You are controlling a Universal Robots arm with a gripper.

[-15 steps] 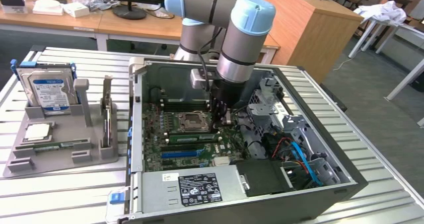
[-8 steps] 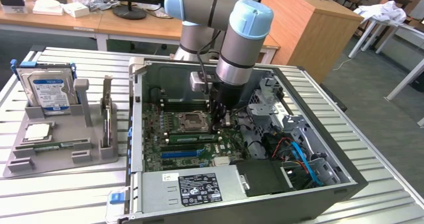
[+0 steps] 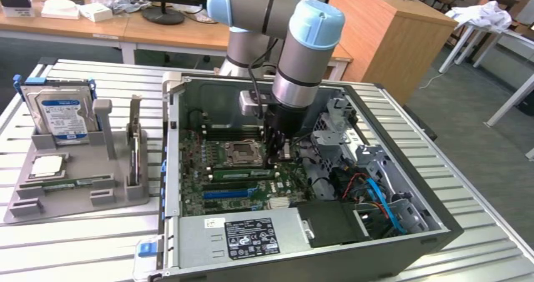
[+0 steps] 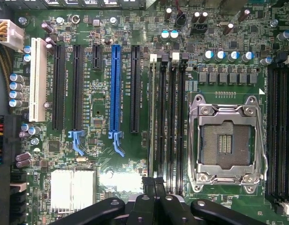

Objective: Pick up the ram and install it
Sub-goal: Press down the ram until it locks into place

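With fingers pinched together, the hand presses on the ram in its motherboard slot, apparently to seat it.

The room looks bright and even, like daylight from above. The inside of the computer case is darker, with soft shadows. Up close, the motherboard is sharp, and its silver heatsink glares white (almost washed out).

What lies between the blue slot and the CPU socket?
Between the blue slot and the CPU socket, the wrist view shows one long black slot, then the memory slots.
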